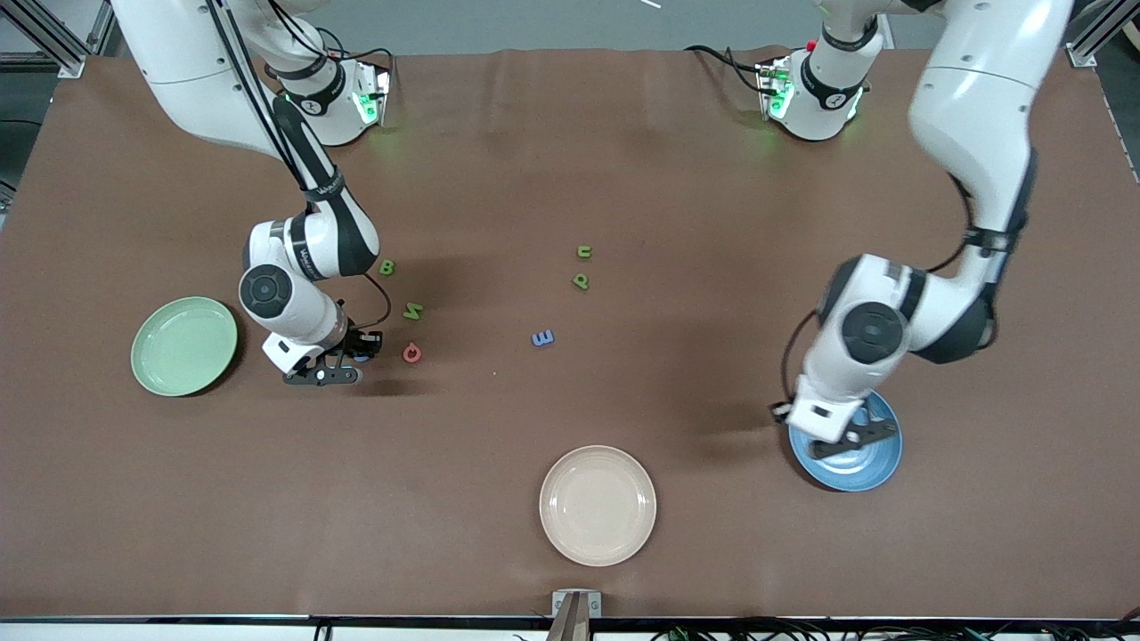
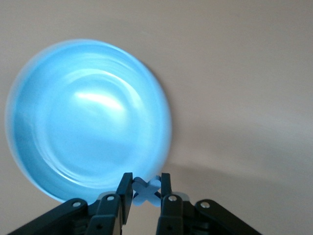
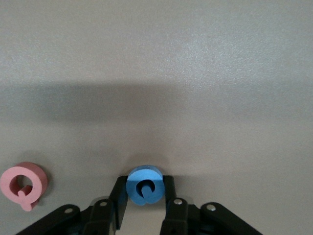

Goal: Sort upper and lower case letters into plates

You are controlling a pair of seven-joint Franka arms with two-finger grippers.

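Over the blue plate (image 1: 877,465) (image 2: 88,117) hangs my left gripper (image 1: 850,436) (image 2: 146,179), shut on a small blue X letter (image 2: 146,192). My right gripper (image 1: 359,356) (image 3: 145,181) is down at the table between the pale green plate (image 1: 184,345) and a red Q letter (image 1: 411,353) (image 3: 23,183). Its fingers press on both sides of a round blue letter (image 3: 144,187). On the cloth lie a green B (image 1: 386,266), a green N (image 1: 412,310), a blue E (image 1: 542,337), a green n (image 1: 584,252) and a green p (image 1: 581,281).
A cream-beige plate (image 1: 598,505) sits near the table's front edge, nearer the front camera than the letters. Brown cloth (image 1: 712,223) covers the whole table. Both arm bases stand along the edge farthest from the camera.
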